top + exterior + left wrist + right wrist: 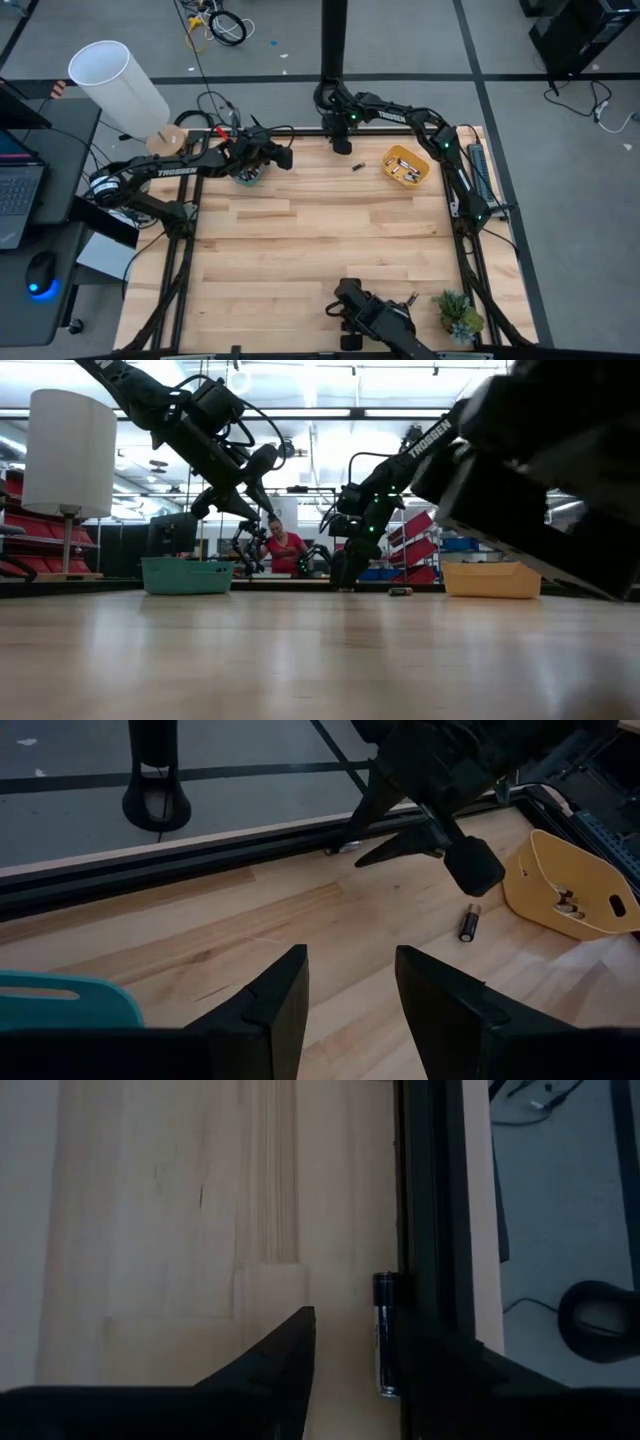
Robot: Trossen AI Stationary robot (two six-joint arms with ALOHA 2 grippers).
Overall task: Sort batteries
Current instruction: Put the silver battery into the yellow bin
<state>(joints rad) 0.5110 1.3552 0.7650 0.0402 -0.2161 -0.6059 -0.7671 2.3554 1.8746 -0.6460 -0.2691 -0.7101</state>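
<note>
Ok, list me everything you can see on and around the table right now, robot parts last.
Orange plastic bin: one, back right of the table, several batteries inside.
Teal plastic bin: one, back left, under the left arm.
Loose dark battery: one, on the wood left of the orange bin.
Dark-and-silver battery at the rail: one, lying along the table's back edge frame.
Small green potted plant: one, front right corner.
White lampshade lamp: one, off the back left corner.
Laptop and mouse: left of the table.
Person in red: one, far behind the table.
Left gripper: fingers open, above the teal bin.
Right gripper: fingers open around the rail battery.
</note>
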